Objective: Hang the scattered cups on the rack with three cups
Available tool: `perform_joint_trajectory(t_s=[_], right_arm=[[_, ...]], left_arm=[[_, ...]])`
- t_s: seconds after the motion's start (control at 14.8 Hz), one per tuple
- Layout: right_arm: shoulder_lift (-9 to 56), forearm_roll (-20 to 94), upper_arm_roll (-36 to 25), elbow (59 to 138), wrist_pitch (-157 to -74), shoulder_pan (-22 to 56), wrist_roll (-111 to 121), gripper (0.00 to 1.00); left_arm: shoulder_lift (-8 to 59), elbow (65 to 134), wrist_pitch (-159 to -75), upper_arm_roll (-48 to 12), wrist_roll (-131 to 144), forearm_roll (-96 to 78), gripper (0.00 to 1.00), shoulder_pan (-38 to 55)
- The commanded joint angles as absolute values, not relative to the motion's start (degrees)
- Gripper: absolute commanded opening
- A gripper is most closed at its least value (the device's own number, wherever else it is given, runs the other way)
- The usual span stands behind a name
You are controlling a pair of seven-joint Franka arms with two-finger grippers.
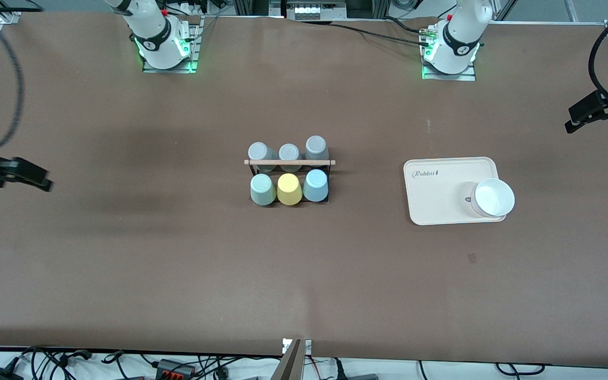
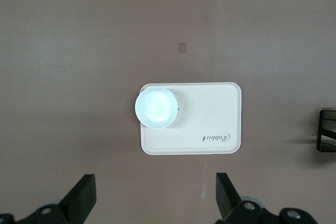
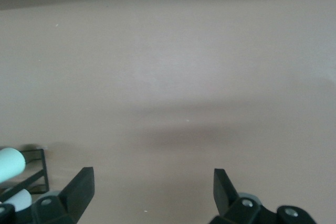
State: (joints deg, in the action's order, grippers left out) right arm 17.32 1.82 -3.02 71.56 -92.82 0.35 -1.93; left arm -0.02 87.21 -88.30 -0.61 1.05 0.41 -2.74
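in the middle stands the rack [image 1: 289, 174], mint cup [image 1: 262, 189], yellow cup [image 1: 289, 189] and blue cup [image 1: 315, 185] already hung. left gripper [image 2: 155, 198] and right gripper [image 3: 152, 195] wait released at the table ends; hanging seems finished, no next move needed.

Robotics lab: two arm bases [image 1: 164, 45] bolted to brown table [image 1: 177, 253] w/ cables [image 1: 124, 364] (along edge).
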Motion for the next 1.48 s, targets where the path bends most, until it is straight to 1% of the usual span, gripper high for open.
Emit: perform_joint_trajectory(t_s=[0.0,0.13,0.27,0.4,0.67,1.01,1.15,1.42], right_arm=[[15.5,2.0,0.1,73.7,-92.7,-2.4,-0.4,1.0],[14.7,1.5,0.1,74.1,-92.9,-2.3,1.0,1.0],[12.8,0.7,0.2,76.9,-93.5,-2.4,2.5,1.0],[9.4,-0.9,0.2,81.9,-96.5,-2.3,3.4,1.0],[1.4,-1.2,0.2,94.9,-102.7,-1.9,3.4,1.0],[-5.0,-0.7,0.0,102.6,-102.0,-2.1,3.4,1.0],[-6.2,-0.5,-0.1,103.9,-101.3,-2.2,3.4,1.0],[-6.2,-0.4,-0.1,102.9,-99.3,-2.2,3.3,1.0]], left_arm=[[-0.2,86.5,-87.5,-1.1,0.6,1.0,1.0,-3.1],[-0.2,86.5,-87.5,-1.1,0.7,1.0,1.0,-3.1],[-0.2,86.5,-87.5,-1.1,0.6,1.0,1.0,-3.1],[-0.2,86.5,-87.5,-1.1,0.6,1.1,1.0,-3.1],[-0.2,86.5,-87.5,-1.1,0.6,1.1,1.0,-3.1],[-0.2,86.5,-87.5,-1.1,0.6,1.1,1.0,-3.1],[-0.2,86.5,-87.5,-1.1,0.6,1.1,1.0,-3.1],[-0.2,86.5,-87.5,-1.1,0.6,1.1,1.0,-3.1]])
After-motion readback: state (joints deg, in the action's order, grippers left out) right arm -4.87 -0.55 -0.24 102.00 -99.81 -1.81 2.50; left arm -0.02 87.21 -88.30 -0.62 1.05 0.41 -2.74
